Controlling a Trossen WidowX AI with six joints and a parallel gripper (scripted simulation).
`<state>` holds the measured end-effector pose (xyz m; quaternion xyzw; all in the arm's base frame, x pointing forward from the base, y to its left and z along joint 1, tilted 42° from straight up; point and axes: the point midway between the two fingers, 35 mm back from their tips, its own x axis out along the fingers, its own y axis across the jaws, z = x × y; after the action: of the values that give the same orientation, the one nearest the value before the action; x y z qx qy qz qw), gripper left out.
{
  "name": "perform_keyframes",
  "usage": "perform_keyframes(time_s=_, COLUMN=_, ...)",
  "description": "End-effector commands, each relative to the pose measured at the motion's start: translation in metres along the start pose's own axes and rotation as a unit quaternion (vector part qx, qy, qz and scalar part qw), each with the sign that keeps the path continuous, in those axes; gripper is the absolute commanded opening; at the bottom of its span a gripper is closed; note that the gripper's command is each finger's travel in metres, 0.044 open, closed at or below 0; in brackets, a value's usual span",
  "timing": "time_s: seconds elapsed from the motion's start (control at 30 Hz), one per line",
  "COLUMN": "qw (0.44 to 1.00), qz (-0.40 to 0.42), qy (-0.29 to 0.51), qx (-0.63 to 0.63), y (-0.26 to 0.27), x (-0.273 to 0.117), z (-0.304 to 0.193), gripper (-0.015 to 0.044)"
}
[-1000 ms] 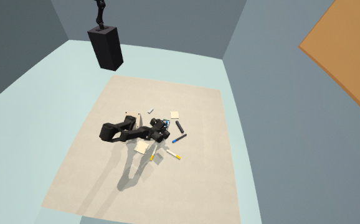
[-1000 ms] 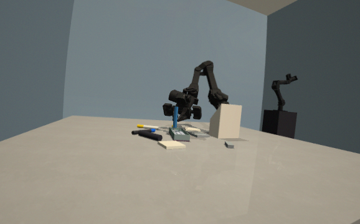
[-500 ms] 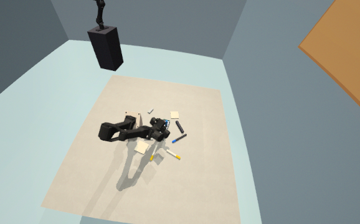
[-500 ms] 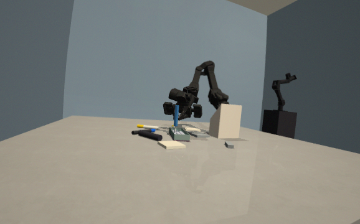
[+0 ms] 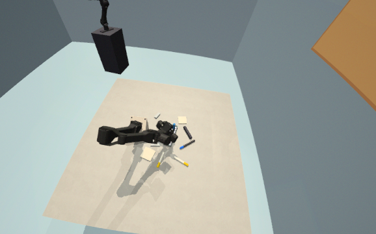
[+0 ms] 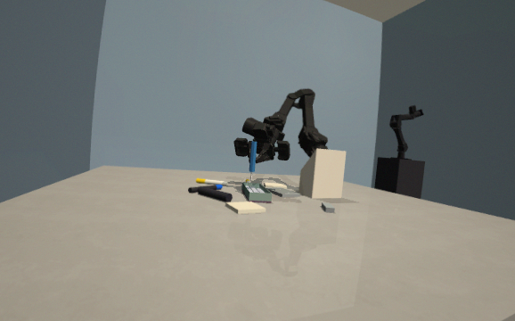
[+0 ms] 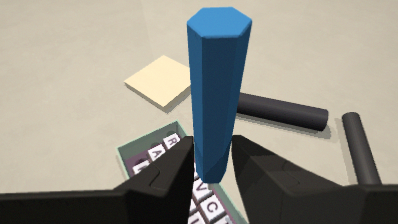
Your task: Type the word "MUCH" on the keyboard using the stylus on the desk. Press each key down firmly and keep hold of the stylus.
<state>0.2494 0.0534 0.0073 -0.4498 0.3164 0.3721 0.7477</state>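
Observation:
My gripper [image 6: 254, 161] [image 7: 212, 144] is shut on the blue stylus [image 5: 174, 125] [image 6: 252, 153] [image 7: 220, 75], which stands nearly upright between the fingers. The green-rimmed keyboard [image 6: 257, 198] [image 7: 150, 137] lies below, with white lettered keys. In the exterior view the stylus's thin tip shows near the keyboard's far end. In the wrist view the tip is hidden behind the stylus body; the keys R, A, V and C can be read, and the fingers cover much of the rest. Whether the tip touches a key cannot be told.
A cream note pad [image 5: 182, 120] [image 6: 245, 208] [image 7: 159, 82] and a black marker [image 5: 187, 132] [image 6: 214, 193] [image 7: 285, 112] lie beside the keyboard. A blue-ended black marker [image 5: 187, 144] [image 7: 361, 147] lies beyond. A beige block [image 6: 330, 174] stands near the arm's base.

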Motion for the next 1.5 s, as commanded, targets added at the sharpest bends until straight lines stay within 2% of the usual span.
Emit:
perform_keyframes(time_s=0.0, qw=1.0, qz=0.0, qy=0.0, qx=-0.001, y=0.0, x=0.0, z=0.0, gripper=0.0064)
perform_keyframes(time_s=0.1, qw=1.0, qz=0.0, qy=0.0, qx=-0.001, y=-0.002, x=-0.002, z=-0.001, gripper=0.0)
perform_keyframes(time_s=0.57, qw=1.0, qz=-0.006, qy=0.001, qx=0.0, y=-0.027, x=-0.045, z=-0.02, gripper=0.0)
perform_keyframes(time_s=1.23, qw=1.0, qz=-0.005, qy=0.001, qx=0.0, y=-0.026, x=-0.035, z=-0.039, gripper=0.0)
perform_keyframes(time_s=1.33, qw=1.0, qz=-0.005, qy=0.002, qx=-0.001, y=-0.026, x=-0.033, z=-0.039, gripper=0.0079)
perform_keyframes(time_s=1.47, qw=1.0, qz=-0.005, qy=0.002, qx=-0.001, y=-0.027, x=-0.032, z=-0.04, gripper=0.0081)
